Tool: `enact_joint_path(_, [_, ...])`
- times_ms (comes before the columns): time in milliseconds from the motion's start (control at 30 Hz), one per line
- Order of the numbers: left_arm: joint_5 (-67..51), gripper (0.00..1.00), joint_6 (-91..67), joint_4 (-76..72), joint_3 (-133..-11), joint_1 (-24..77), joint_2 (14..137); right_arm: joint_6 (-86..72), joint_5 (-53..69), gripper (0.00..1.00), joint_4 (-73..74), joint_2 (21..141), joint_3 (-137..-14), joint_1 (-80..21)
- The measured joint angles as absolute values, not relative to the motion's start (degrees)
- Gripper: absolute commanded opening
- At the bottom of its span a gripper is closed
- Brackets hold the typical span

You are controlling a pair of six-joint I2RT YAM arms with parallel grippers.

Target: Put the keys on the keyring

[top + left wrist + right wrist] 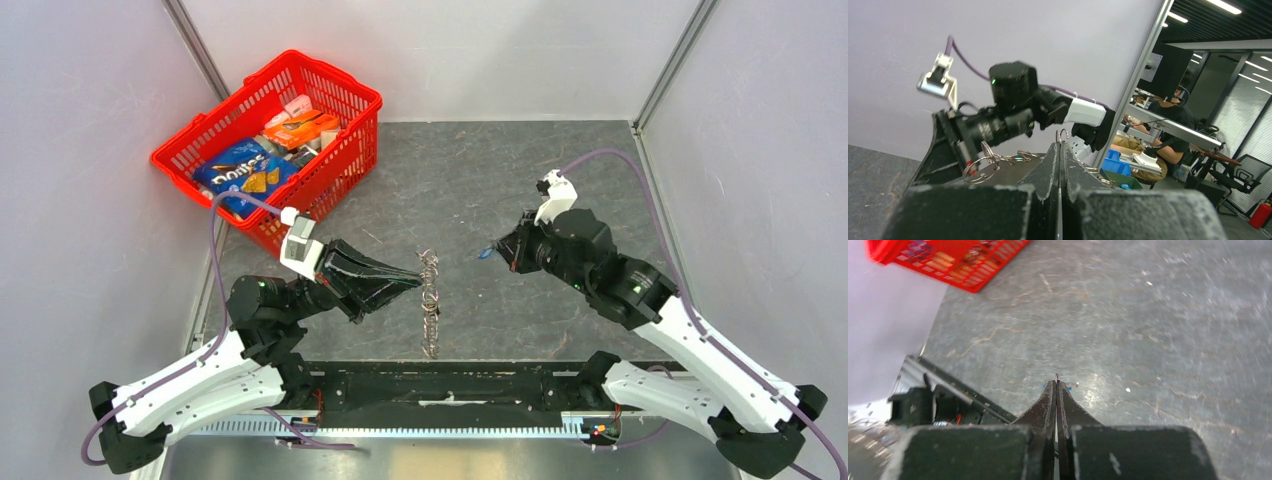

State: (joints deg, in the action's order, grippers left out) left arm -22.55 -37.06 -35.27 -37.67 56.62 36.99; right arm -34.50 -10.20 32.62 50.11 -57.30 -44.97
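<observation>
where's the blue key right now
Top view: the blue-headed key is pinched in the right hand, centre-right, just right of the left hand's ring chain.

The silvery metal key rings are between the left gripper [418,279] and the right gripper [495,253]. The red plastic basket [330,175] stands behind the left one, on the grey table [520,180].

"Doritos" legible on blue chip bag [243,172], bag inside red basket [220,107], beyond and left of left gripper [420,281], print on orange packets [300,128] too small to read
</observation>
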Motion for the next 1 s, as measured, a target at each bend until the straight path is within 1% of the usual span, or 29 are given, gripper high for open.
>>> enact_joint_path(367, [-20.5, 0.02, -35.5, -32.2, -37.7, 56.6, 36.6, -18.3, 9.5, 0.00, 40.6, 52.1, -73.2, -45.0])
enact_joint_path(567, [-19.5, 0.02, -34.5, -30.6, -37.7, 56.6, 36.6, -12.1, 19.3, 0.00, 46.9, 56.1, -84.1, -45.0])
enact_joint_path(733, [-19.0, 0.02, -33.4, -29.1, -37.7, 56.6, 36.5, -8.5, 24.9, 0.00, 51.9, 59.9, -92.4, -45.0])
enact_joint_path(1000, [-18.1, 0.02, -31.7, -27.6, -37.7, 56.6, 35.9, -3.5, 32.4, 0.00, 59.8, 65.0, -101.6, -45.0])
